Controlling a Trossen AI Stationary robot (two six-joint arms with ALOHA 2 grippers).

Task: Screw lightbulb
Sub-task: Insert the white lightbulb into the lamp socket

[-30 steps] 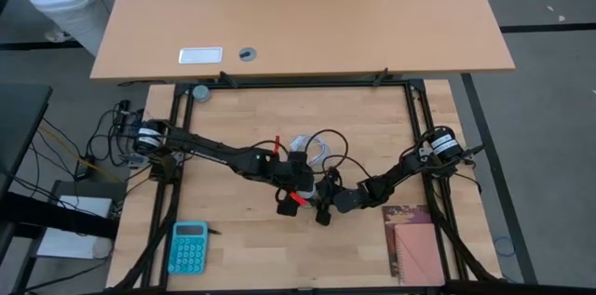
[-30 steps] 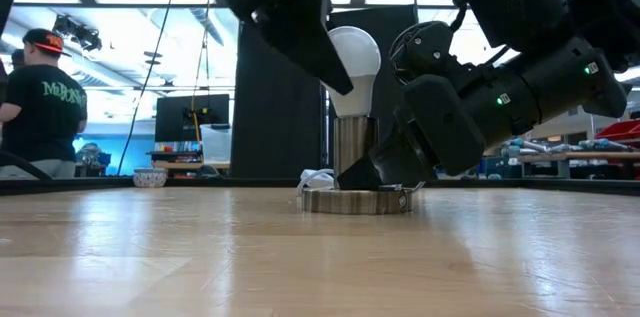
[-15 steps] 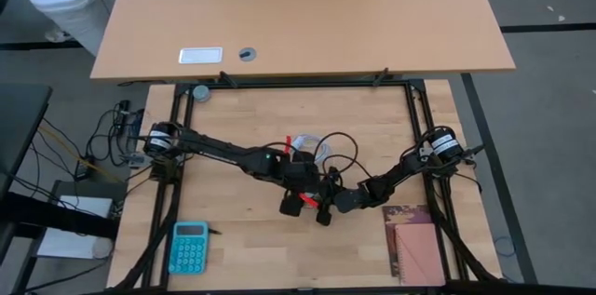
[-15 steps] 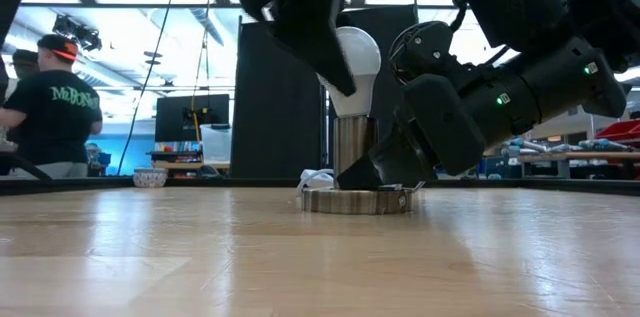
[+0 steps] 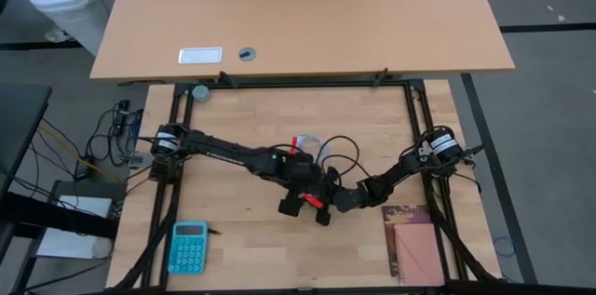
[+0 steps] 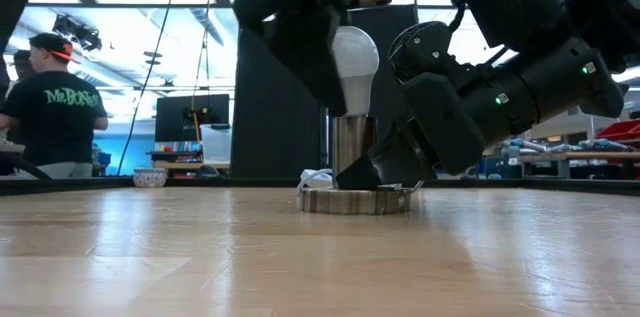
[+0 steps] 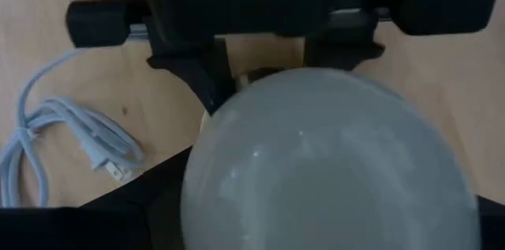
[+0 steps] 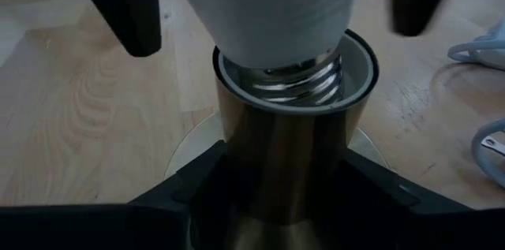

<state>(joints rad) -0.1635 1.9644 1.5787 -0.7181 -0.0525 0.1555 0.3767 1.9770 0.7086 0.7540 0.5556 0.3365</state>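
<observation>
The white lightbulb (image 6: pixel 355 57) stands upright with its threaded base (image 8: pixel 296 76) in the mouth of a brass socket tube (image 8: pixel 284 171). The tube rises from a flat round disc (image 6: pixel 355 200) on the table. My left gripper (image 5: pixel 304 204) reaches down over the globe (image 7: pixel 331 171) and is open, one finger (image 8: pixel 130 9) on either side of the bulb. I see no touch. My right gripper (image 8: pixel 284 163) comes in low from the table's right and is shut on the tube. In the high view the bulb is hidden under the left gripper. My right gripper pinches the socket's brass tube (image 8: pixel 237 163) between its two fingers, on the tube's lower part, below the rim. The fingers come nearly level, slanting slightly down, from the table's right side. The tube stands upright, its disc flat on the table.
A coiled white cable (image 7: pixel 55 132) lies just beyond the socket. A teal calculator (image 5: pixel 189 247) sits at the near left and a reddish booklet (image 5: pixel 414 244) at the near right. A person (image 6: pixel 50 107) stands in the room beyond the table.
My left gripper has tipped to point more steeply down over the lightbulb, and its finger in the low view now stands more upright beside the globe. The bulb, the socket and my right gripper have kept still.
</observation>
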